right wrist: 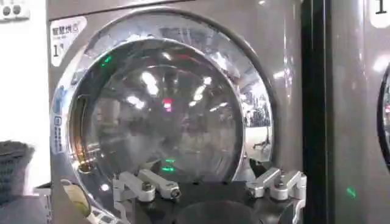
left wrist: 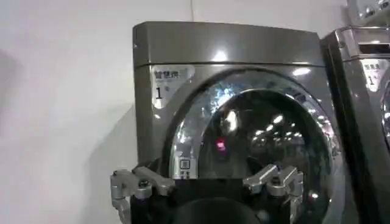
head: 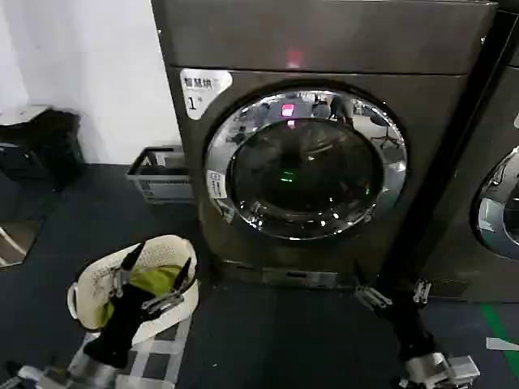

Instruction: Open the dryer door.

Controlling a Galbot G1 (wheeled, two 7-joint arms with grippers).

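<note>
We see a dim scene in the head view: the dark floor (head: 268, 340) swallows detail, while the white wall (head: 97, 73) stays bright. The chrome ring of the dryer door (head: 304, 166) throws back ceiling lights as small hot spots, and a red glow and a green one sit on its tinted glass. In both wrist views the glass carries scattered glare patches, and the wall beside the machine (left wrist: 231, 55) shows a soft grey shadow. All three pictures look slightly soft.
</note>
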